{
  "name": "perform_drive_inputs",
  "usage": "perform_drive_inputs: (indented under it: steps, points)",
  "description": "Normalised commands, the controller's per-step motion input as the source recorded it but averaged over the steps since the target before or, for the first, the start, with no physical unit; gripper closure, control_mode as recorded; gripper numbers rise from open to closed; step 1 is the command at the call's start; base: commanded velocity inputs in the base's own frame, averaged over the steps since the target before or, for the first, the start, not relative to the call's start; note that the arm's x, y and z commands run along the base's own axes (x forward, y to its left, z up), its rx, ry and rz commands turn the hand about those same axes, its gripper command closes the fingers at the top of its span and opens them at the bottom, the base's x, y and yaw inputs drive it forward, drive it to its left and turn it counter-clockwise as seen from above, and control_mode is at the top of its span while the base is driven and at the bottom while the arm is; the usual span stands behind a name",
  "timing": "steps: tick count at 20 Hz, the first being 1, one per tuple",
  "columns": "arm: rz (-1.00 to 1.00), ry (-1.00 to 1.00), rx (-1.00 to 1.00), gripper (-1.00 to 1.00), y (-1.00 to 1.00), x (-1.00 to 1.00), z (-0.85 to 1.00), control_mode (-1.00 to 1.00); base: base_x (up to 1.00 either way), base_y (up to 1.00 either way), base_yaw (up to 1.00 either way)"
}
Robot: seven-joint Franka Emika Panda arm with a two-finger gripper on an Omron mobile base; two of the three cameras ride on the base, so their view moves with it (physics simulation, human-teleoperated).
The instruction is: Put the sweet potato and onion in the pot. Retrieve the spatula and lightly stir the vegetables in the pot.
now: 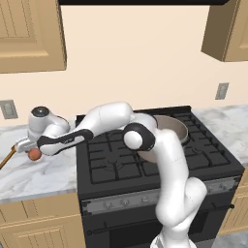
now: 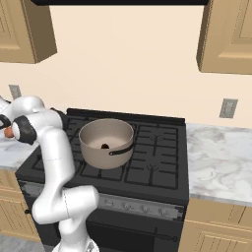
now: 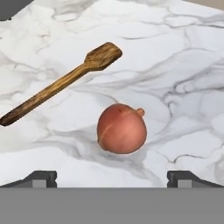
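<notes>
Gripper [image 3: 112, 177] jaws spread wide hovered over the onion [image 3: 121, 128] on the marble counter [image 3: 188, 65] beside the spatula [image 3: 61, 83], while the sweet potato [image 2: 105, 145] apparently already sat in the pot [image 2: 106, 142] on the stove, leaving onion, spatula and stirring.

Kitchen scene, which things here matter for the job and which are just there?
For the job:
- onion on the counter, below the open claw tips
- spatula beside it
- pot on the stove
- sweet potato, already inside the pot

Just there:
- wall outlets
- cabinets
</notes>
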Motion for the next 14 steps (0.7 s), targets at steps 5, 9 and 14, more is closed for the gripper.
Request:
perform_drive_inputs:
  steps: [5, 9, 14]
  points:
    - [0.0, 0.01, 0.0, -1.0, 0.16, 0.18, -0.02, -1.0, 0.0, 0.0, 0.0]
    - [0.0, 0.0, 0.0, -1.0, 0.05, 0.09, -0.14, -1.0, 0.0, 0.0, 0.0]
    - [-0.01, 0.0, 0.0, -1.0, 0.0, -0.03, -0.25, -1.0, 0.0, 0.0, 0.0]
